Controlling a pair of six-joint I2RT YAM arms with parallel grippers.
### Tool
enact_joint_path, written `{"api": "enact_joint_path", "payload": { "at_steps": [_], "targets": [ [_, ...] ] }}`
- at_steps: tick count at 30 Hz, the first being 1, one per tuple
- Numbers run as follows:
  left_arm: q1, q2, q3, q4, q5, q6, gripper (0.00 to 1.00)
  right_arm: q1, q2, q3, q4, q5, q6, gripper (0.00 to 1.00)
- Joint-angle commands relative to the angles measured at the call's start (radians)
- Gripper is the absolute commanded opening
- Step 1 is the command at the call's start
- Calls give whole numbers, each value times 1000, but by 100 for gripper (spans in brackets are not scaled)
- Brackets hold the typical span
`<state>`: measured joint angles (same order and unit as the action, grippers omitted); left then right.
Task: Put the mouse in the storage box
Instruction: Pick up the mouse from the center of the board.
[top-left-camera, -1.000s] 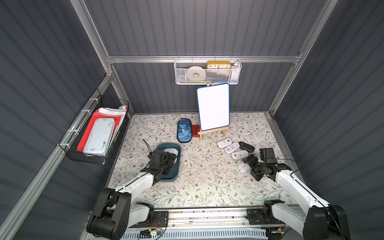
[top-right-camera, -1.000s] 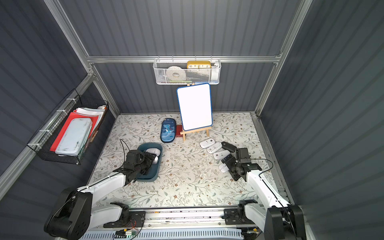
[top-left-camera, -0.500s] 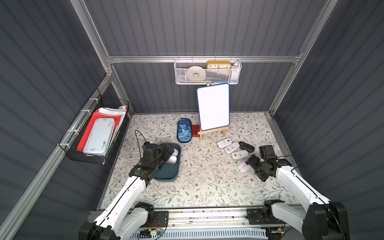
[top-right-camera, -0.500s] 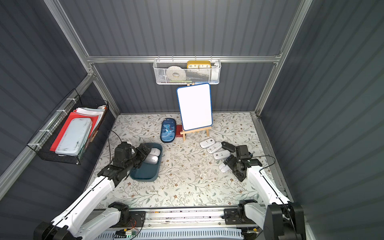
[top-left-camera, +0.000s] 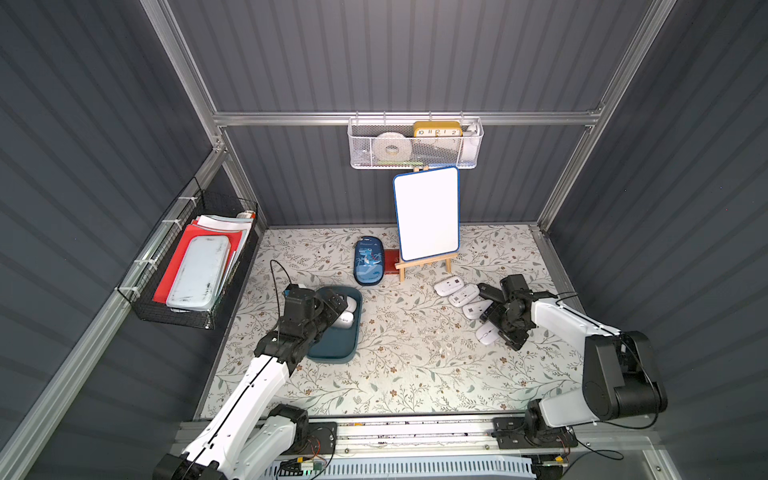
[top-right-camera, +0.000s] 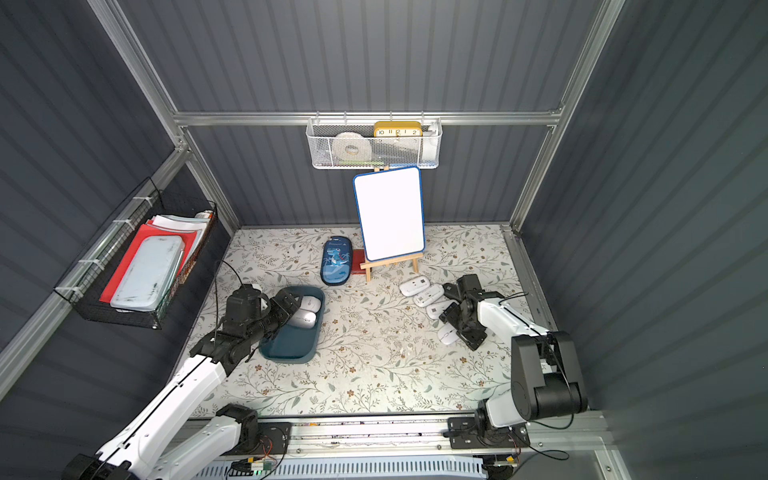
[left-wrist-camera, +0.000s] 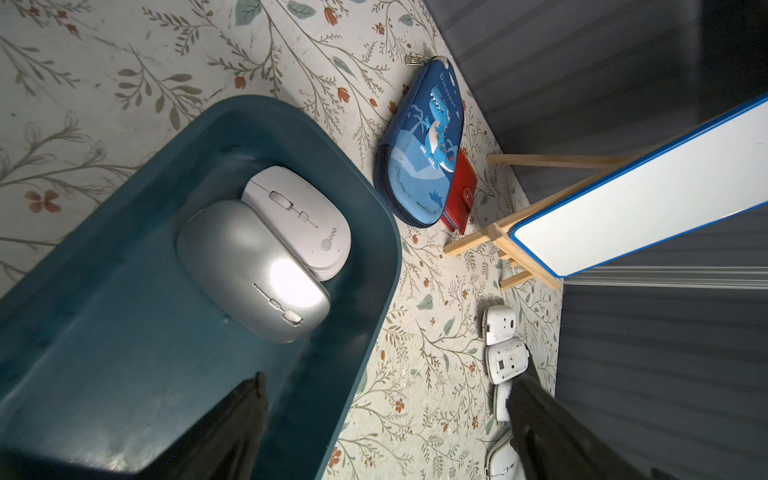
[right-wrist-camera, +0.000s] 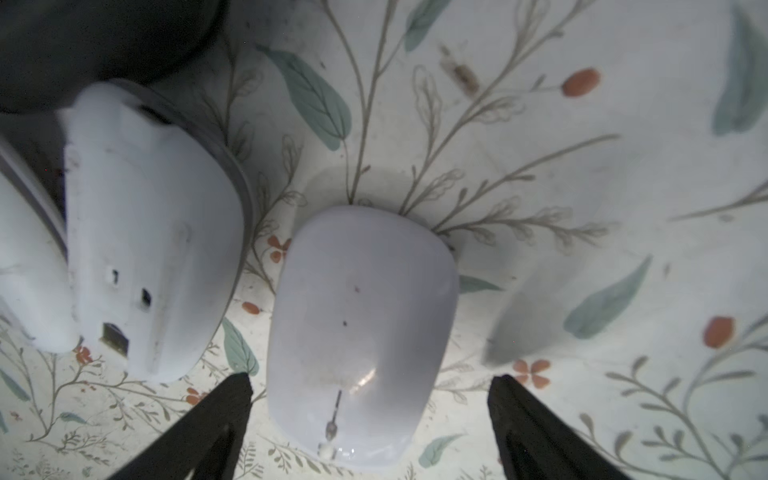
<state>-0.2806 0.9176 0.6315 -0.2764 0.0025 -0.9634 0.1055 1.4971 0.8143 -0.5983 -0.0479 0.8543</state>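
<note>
The dark teal storage box (top-left-camera: 332, 347) (left-wrist-camera: 104, 332) sits at the left of the mat. Inside it lie a silver mouse (left-wrist-camera: 253, 270) (top-left-camera: 344, 321) and a white mouse (left-wrist-camera: 299, 220) (top-left-camera: 352, 304), side by side. My left gripper (top-left-camera: 332, 306) (left-wrist-camera: 390, 374) hovers over the box's far end, open and empty. At the right, my right gripper (top-left-camera: 500, 328) (right-wrist-camera: 372, 378) stands open low over the mat. Its fingers sit either side of a white mouse (right-wrist-camera: 361, 332) (top-left-camera: 487, 333) without touching it. Three more white mice (top-left-camera: 464, 295) lie belly-up in a row beside it.
A blue dinosaur pencil case (top-left-camera: 368, 266) and a red wallet (top-left-camera: 390, 268) lie behind the box. A whiteboard on a wooden easel (top-left-camera: 427, 214) stands at the back. A white mesh basket (top-left-camera: 415, 143) hangs on the back wall, a black wire rack (top-left-camera: 195, 266) on the left wall.
My left gripper has opened and risen, leaving the silver mouse next to the white one. My right gripper has turned and dropped slightly so its fingers flank the white mouse.
</note>
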Motion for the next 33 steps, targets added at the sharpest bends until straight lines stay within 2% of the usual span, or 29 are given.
{"api": "enact_joint_path", "payload": {
  "at_steps": [1,8,11,17,20,25,27,30,33],
  "targets": [
    [4,-13,-19,-15,-2,28,96,23,49,36,-15,44,14,94],
    [4,-20,-29,-14,-2,40,97,68,172,66,-27,96,15,92],
    [4,-20,-33,-17,-6,42,97,96,192,83,-43,123,5,87],
    [4,-20,-35,-8,8,39,98,106,164,63,-27,125,8,68],
    [4,-24,-35,-9,30,42,99,106,119,40,-9,120,3,64],
    [4,-28,-17,23,151,59,99,108,-7,-9,25,90,-61,60],
    [5,-27,-12,74,249,87,99,113,-95,-44,54,73,-117,52],
    [4,-6,-2,139,368,159,99,126,-233,-90,97,46,-213,48],
    [4,50,25,187,493,205,99,145,-395,-162,218,-39,-320,46]
  ]
}}
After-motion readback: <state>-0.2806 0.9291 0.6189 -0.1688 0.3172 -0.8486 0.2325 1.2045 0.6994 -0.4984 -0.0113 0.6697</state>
